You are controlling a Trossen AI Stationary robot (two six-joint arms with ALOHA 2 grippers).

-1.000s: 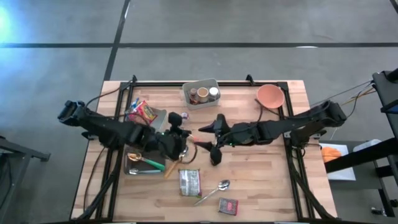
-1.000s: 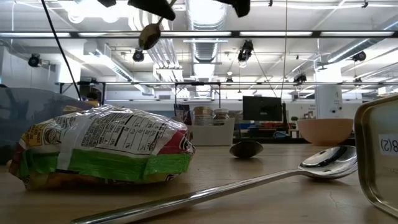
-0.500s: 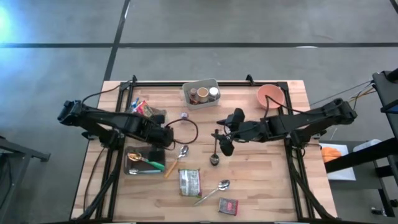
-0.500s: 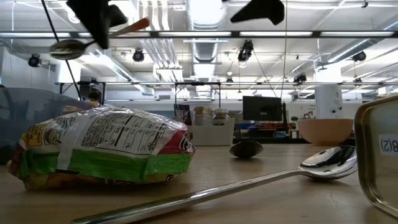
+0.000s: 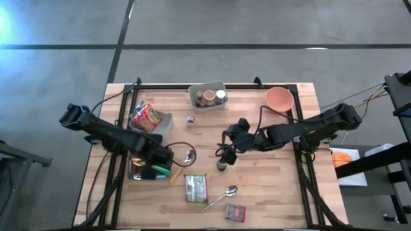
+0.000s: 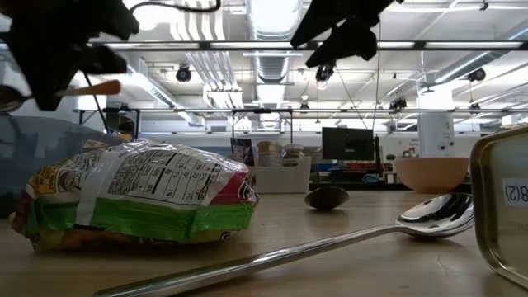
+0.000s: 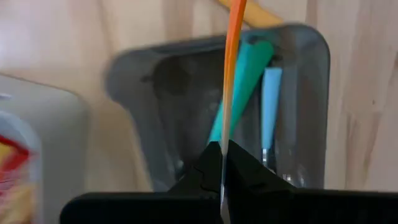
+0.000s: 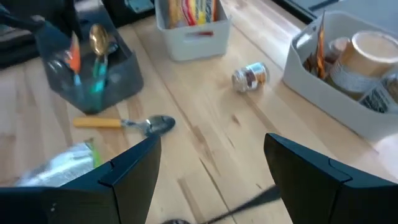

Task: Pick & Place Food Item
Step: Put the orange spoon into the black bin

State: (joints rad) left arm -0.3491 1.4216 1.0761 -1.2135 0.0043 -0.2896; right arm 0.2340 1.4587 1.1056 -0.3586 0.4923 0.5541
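Observation:
My left gripper (image 5: 158,160) points down over the grey utensil tray (image 5: 136,173), shut on a spoon with an orange handle (image 6: 103,87). The tray holds teal- and blue-handled utensils (image 7: 245,87). My right gripper (image 5: 226,151) hangs open near the table's middle, above a dark spoon (image 5: 221,165) that lies on the wood. A foil snack bag (image 5: 196,187) lies flat near the front edge, close up in the low view (image 6: 136,198). A small jar (image 8: 250,76) lies on its side farther back. My left gripper pinches the spoon's orange handle (image 7: 225,146) between its two fingers, which come from above and lie across it. The spoon is lifted clear above the tray. In the low view it lies roughly level, with the handle's end sticking out on one side of the fingers.
A wood-handled spoon (image 5: 182,165) lies beside the tray. A white bin with a red snack bag (image 5: 146,117) stands at the left and a white bin of cans (image 5: 207,96) at the back. An orange bowl (image 5: 279,98), a silver spoon (image 5: 221,196) and a small tin (image 5: 236,212) are also here.
My left gripper has carried the orange-handled spoon from the table's middle toward the left and near edges, sinking over the grey tray and turning to point down. The spoon has swung from hanging to roughly level. My right gripper has tipped downward and sunk a little, staying open.

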